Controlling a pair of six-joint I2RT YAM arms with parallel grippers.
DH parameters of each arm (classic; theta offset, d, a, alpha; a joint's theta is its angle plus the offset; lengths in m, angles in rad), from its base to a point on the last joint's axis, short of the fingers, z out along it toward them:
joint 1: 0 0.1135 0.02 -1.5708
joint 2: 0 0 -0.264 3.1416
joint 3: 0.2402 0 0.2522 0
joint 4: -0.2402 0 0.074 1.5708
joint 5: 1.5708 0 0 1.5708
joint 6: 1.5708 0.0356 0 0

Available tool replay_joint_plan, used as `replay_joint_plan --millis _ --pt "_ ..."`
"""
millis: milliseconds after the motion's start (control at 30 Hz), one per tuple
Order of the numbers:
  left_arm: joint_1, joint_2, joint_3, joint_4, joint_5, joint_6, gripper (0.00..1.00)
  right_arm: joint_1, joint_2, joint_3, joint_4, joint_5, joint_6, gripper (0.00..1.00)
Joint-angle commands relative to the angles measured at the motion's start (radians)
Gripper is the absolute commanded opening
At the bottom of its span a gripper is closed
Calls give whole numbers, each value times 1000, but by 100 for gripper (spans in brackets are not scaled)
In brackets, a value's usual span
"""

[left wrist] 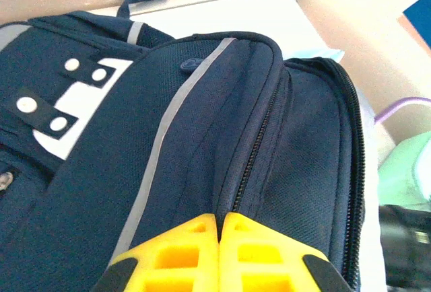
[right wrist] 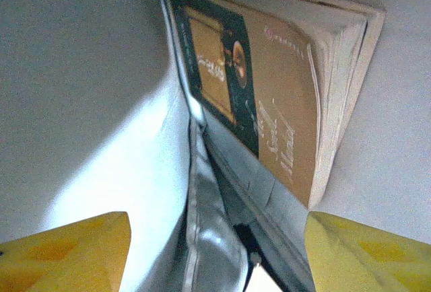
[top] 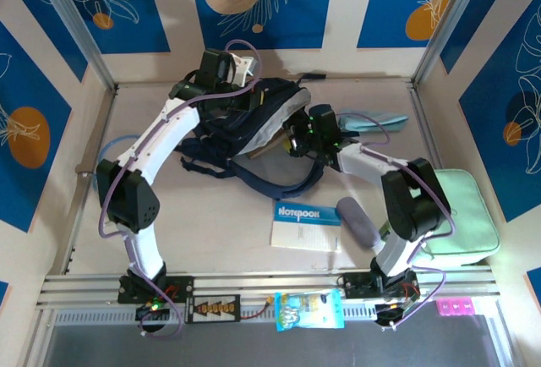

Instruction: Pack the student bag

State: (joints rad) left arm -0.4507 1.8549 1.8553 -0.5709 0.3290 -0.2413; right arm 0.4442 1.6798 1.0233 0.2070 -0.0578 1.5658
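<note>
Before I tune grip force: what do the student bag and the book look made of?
The student bag looks like woven synthetic fabric, matte; its weave grain shows. The book has paper pages, edges visibly stacked; its cover seems thin card.

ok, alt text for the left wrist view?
A dark navy backpack seen close up, with a grey stripe and a zipper running down toward the camera. The left end effector has its yellow fingers closed together at the bottom edge, where the zipper line ends. A mint-green case shows at the right edge.
</note>
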Motion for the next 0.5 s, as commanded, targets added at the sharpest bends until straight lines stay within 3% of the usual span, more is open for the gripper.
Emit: replay_joint_plan --millis 0,133,267,400,467 --pt "45 5 10 10 -50 109 0 -8 -89 -53 -88 -42 -8 69" --pt "77 0 -12 -34 -46 252 0 -8 -203 -46 -360 27 -184 69" --pt "93 -6 -21 -104 -121 364 0 -9 -315 -84 -562 163 -351 69" --pt "97 -24 -61 -111 -226 412 0 -9 -399 -109 -714 263 -471 69" --pt "99 -43 -97 -100 -224 394 0 -6 -424 -125 -765 266 -520 69"
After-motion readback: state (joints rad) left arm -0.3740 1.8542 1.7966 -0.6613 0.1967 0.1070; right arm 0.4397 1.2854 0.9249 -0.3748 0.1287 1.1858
